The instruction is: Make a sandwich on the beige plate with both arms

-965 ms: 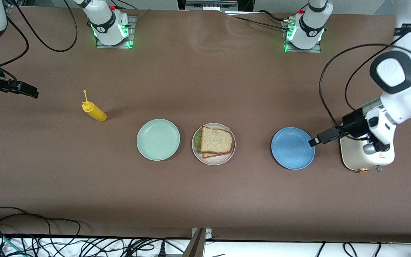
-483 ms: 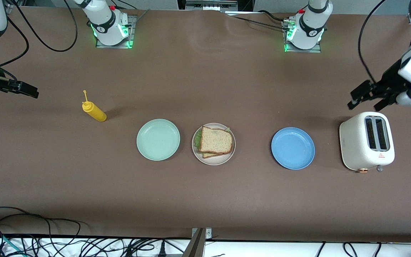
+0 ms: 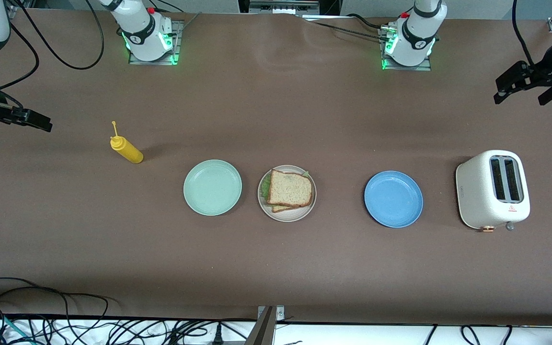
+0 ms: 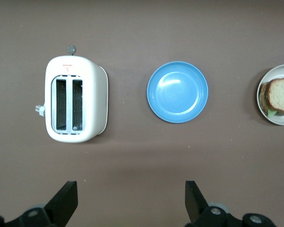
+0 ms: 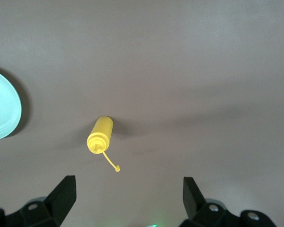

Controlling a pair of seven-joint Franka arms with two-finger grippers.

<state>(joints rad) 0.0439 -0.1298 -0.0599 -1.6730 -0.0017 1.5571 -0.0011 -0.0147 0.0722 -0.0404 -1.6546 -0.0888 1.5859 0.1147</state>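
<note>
The sandwich, two brown bread slices with green lettuce showing at one edge, lies on the beige plate at the table's middle. The left wrist view catches the sandwich and the beige plate at its border. My left gripper hangs open and empty in the air over bare table at the left arm's end, with its fingers wide apart in its own wrist view. My right gripper waits open and empty at the right arm's end, over bare table.
A mint green plate and a blue plate flank the beige plate, both bare. A white toaster stands at the left arm's end. A yellow squeeze bottle stands toward the right arm's end. Cables trail along the table's near edge.
The left arm has swung up and away from the toaster and blue plate, toward the bases' side of its end of the table. The right arm has not moved.
</note>
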